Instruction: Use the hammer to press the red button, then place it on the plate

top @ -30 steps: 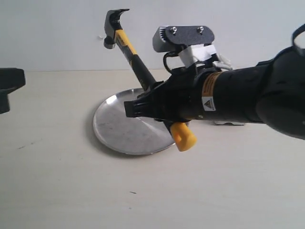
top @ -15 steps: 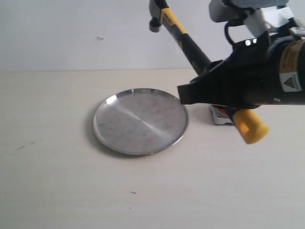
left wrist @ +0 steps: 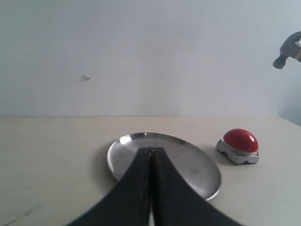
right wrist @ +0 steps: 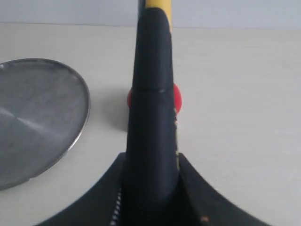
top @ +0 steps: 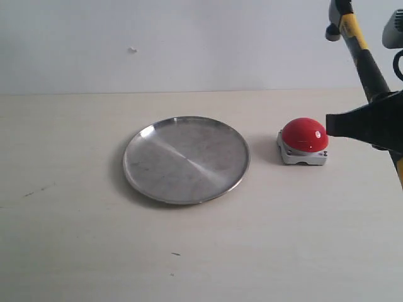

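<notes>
The hammer [top: 364,55] is held aloft at the right edge of the exterior view, head [top: 337,17] up near the top, and my right gripper [top: 352,124] is shut on its black handle. In the right wrist view the handle [right wrist: 153,94] rises between the fingers and hides most of the red button [right wrist: 177,99]. The red button [top: 304,134] sits on its grey base on the table, just left of the gripper. The steel plate [top: 186,159] lies left of the button with nothing in it. My left gripper [left wrist: 150,150] is shut on nothing, facing the plate [left wrist: 193,165] and button [left wrist: 240,140].
Pale wooden tabletop [top: 94,251] with a white wall behind it. The hammer's head [left wrist: 288,51] shows at the upper right edge of the left wrist view. The left arm is out of the exterior view.
My right arm has carried the hammer rightwards, uncovering the plate and then the red button. The dark left gripper seen at the exterior view's left edge has gone from it.
</notes>
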### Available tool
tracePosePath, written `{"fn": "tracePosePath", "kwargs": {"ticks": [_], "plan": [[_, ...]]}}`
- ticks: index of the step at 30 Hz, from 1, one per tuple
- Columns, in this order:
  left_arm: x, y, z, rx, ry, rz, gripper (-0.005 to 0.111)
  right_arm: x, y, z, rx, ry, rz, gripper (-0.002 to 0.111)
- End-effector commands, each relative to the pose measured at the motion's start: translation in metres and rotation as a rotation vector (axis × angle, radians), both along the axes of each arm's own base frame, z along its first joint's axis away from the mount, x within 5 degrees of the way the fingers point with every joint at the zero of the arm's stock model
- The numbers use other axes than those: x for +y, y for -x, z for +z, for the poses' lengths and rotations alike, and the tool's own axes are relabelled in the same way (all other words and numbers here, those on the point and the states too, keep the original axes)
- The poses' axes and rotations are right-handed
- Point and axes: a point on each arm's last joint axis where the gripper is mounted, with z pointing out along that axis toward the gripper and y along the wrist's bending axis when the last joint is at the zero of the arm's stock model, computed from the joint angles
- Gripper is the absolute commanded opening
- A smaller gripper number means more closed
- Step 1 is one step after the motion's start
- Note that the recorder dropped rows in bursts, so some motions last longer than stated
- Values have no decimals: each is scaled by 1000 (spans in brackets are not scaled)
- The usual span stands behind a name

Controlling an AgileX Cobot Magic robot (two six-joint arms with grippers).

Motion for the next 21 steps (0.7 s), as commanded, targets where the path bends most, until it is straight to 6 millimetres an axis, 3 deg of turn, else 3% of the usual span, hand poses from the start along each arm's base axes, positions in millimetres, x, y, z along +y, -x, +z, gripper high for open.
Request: {"fn": "tracePosePath", "kwargs": {"ticks": [1, 4, 6, 10, 21], "plan": [[4, -1, -9, 85, -23, 42, 0, -6, -26, -1, -67, -72, 62, 0], [5, -1, -11, 107, -41, 54, 0, -10, -52, -25, 1, -127, 59, 0], [5, -1, -11, 106, -43, 54, 0, -15, -74, -57, 94, -158, 46, 0], [5, -1, -11, 105, -45, 54, 0, -9, -85, -89, 196, -167, 65, 0], [5, -1, -11, 105, -45, 54, 0, -15, -84, -95, 242, -151, -26, 0]]}}
